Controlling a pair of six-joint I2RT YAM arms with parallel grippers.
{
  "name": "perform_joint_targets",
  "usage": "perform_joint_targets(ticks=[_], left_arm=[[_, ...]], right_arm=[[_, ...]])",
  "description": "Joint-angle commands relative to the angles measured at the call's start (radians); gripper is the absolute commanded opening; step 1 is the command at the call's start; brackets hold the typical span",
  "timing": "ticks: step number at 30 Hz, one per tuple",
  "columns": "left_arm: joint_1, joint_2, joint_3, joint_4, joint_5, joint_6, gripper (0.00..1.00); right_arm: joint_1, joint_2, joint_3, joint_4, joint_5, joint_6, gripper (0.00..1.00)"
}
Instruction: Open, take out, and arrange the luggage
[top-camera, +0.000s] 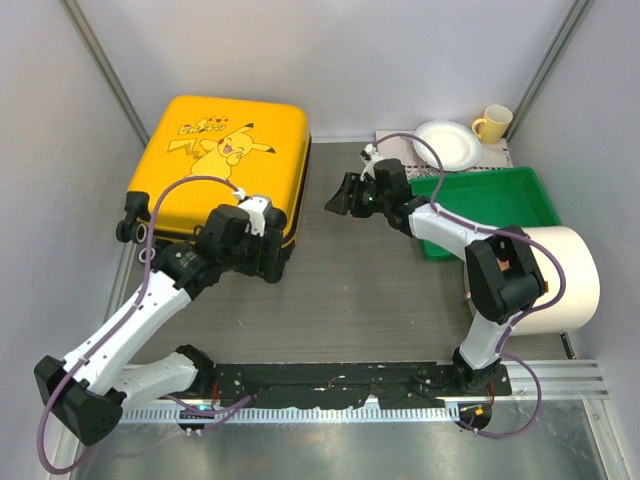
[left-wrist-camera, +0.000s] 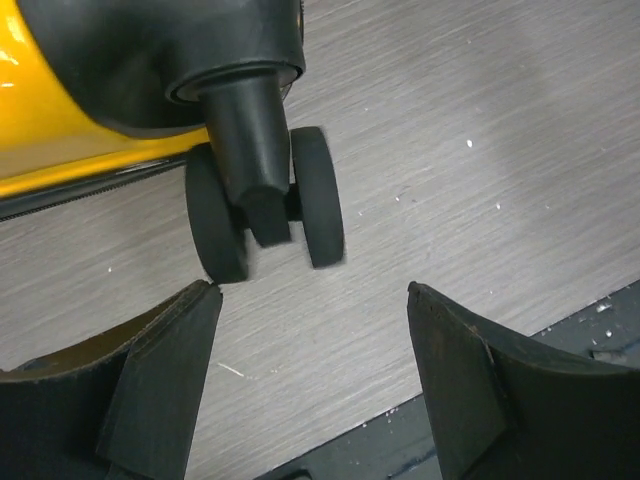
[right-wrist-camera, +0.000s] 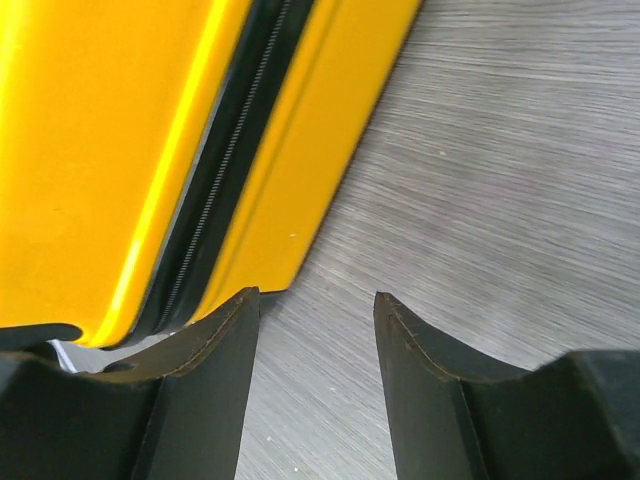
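The Pikachu suitcase (top-camera: 215, 160) lies closed and flat at ten o'clock on the bench (top-camera: 380, 290), with its wheeled end toward six. Its zipper seam (right-wrist-camera: 235, 150) faces the right hand (top-camera: 336, 200), which is just off its three o'clock side with fingers apart on nothing. The left hand (top-camera: 272, 262) is nearer, at the case's five o'clock corner, spread wide and empty with a caster wheel (left-wrist-camera: 265, 205) just beyond its tips. The cream cylinder (top-camera: 560, 280), green tray (top-camera: 500, 195), white plate (top-camera: 447, 143) and yellow mug (top-camera: 493, 122) stand close together between one and four o'clock, blocking nothing.
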Motion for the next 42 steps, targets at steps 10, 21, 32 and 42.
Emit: perform_joint_targets(ticks=[10,21,32,42], left_arm=[[-0.086,0.14,-0.015,0.279,-0.166,-0.094,0.75],[-0.043,0.152,-0.024,0.209,-0.211,-0.108,0.96],[-0.021,0.126,-0.012,0.274,-0.059,-0.091,0.39],[-0.008,0.03,0.09,0.278,0.079,-0.093,0.0]], right_arm=[[-0.023,-0.032,0.046,-0.014,0.004,-0.052,0.55],[-0.023,-0.031,0.05,-0.004,-0.016,-0.046,0.57],[-0.023,-0.017,0.052,0.022,-0.03,-0.049,0.56],[-0.006,-0.011,0.083,0.077,-0.053,-0.081,0.56]])
